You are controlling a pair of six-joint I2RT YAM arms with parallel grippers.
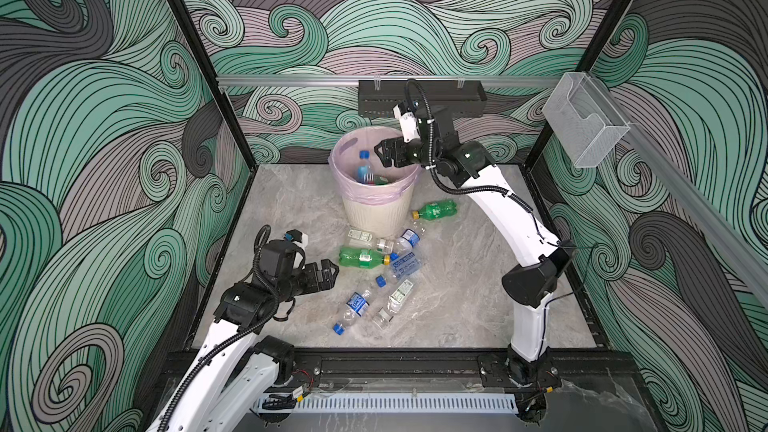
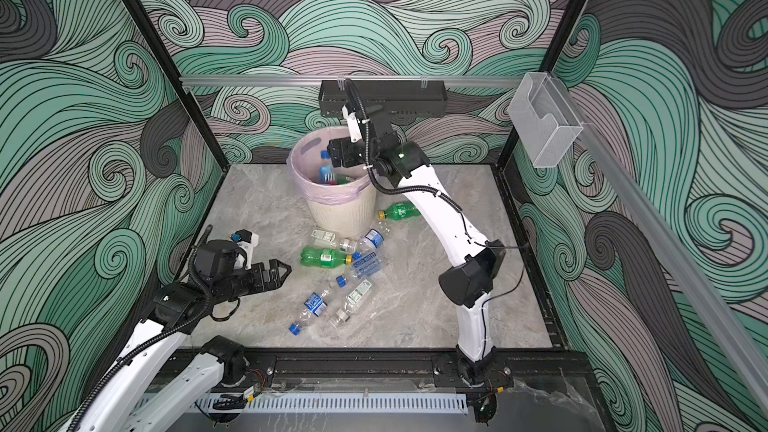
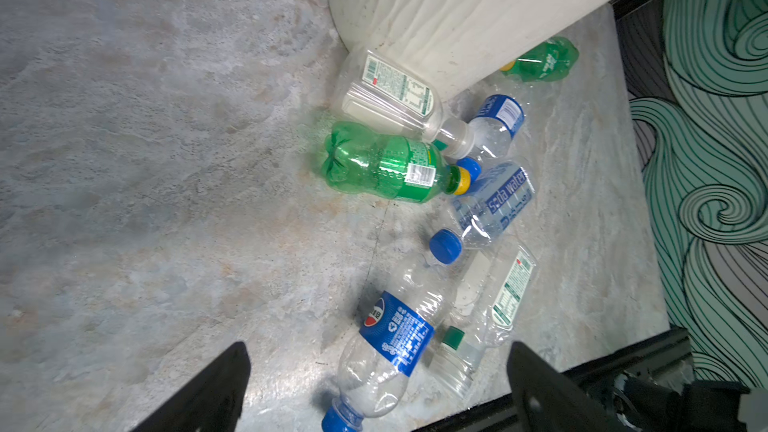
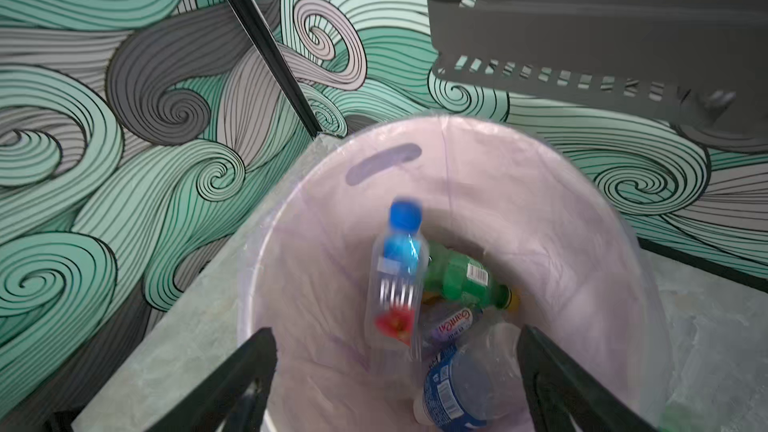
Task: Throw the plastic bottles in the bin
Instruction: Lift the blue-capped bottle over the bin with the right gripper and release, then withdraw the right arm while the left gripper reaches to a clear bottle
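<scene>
1. Plastic bottles (image 1: 361, 257): seven lie on the counter (image 1: 478, 292), beside and in front of the bin (image 1: 376, 211).
2. Your right jaws stand spread above the bin's mouth. Below them, a blurred blue-capped bottle (image 4: 397, 276) shows inside, over other bottles.
3. Your left jaws stand spread, empty, above the counter near the pile.

left arm (image 1: 210, 340): folded low at the near left, wrist level, pointing toward the middle | left fingers (image 3: 216, 384): spread wide, nothing between them | right arm (image 1: 498, 209): raised, reaching far and inward, wrist turned leftward | right fingers (image 4: 237, 376): spread wide, gripping nothing
</scene>
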